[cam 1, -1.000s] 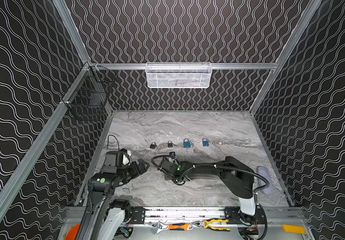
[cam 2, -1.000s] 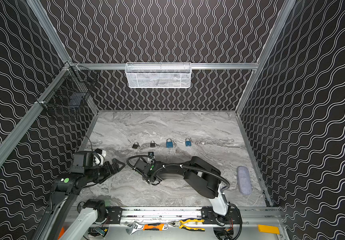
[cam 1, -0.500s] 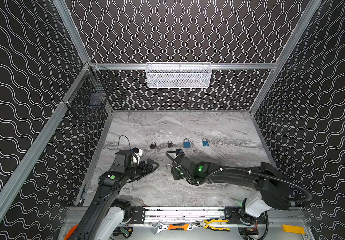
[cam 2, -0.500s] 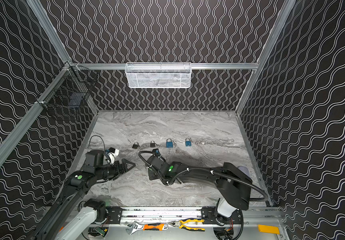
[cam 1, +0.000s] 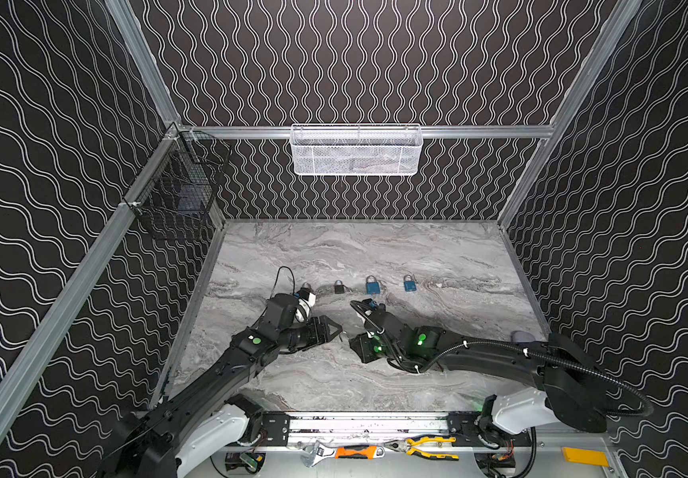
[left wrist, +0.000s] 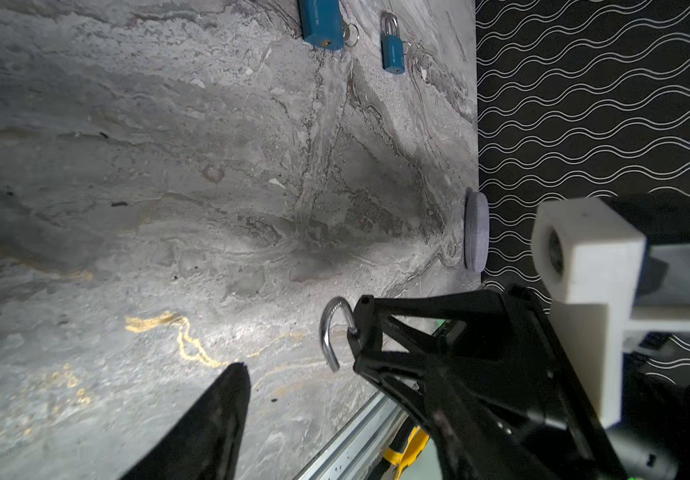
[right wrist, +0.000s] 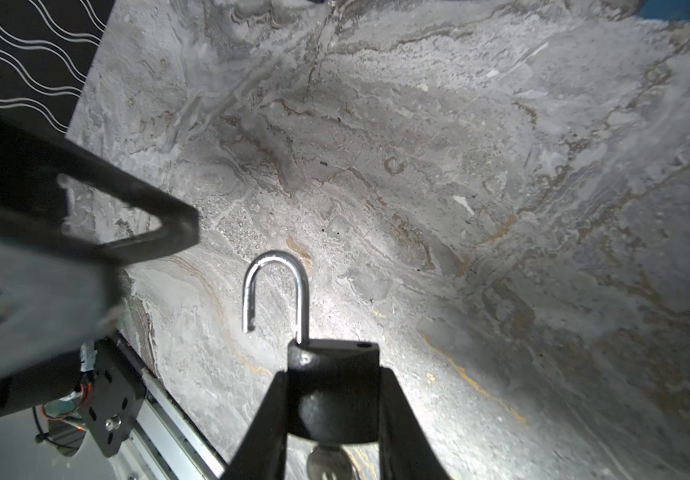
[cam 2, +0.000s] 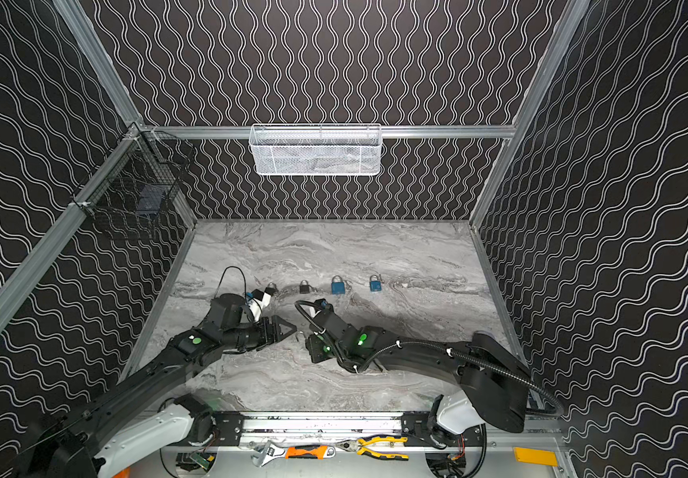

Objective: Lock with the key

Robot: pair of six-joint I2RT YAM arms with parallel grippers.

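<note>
Down by the front rail [cam 1: 375, 424] nothing has stirred: the wrench [cam 1: 317, 449] and the pliers [cam 1: 429, 445] lie where they lay.

Just beyond, over the middle of the table [cam 1: 334, 385], is where the change is. A second ago the left claw [cam 1: 336, 330] hung back near its own side with its jaws flung wide. Now it has reached in and sits just beside the right claw [right wrist: 333, 374]. Its jaws are narrower than they were but apart, with nothing between them.

The right arm has swung its elbow out to its own side, and its claw has risen. It is clamped on the body of a black padlock [right wrist: 335, 409] held clear of the table. The steel hoop [right wrist: 277, 257] points at the left claw, sprung open with one leg free of the body. A key [right wrist: 331, 465] sits in the bottom of the lock.

I'd judge the lock is being offered up and the left claw is coming in to press that hoop home. Nothing is locked yet, and whether the claw touches the hoop I cannot tell.

Farther back, the row of black locks [cam 1: 339, 287] and blue locks [cam 1: 372, 285] lies untouched.
</note>
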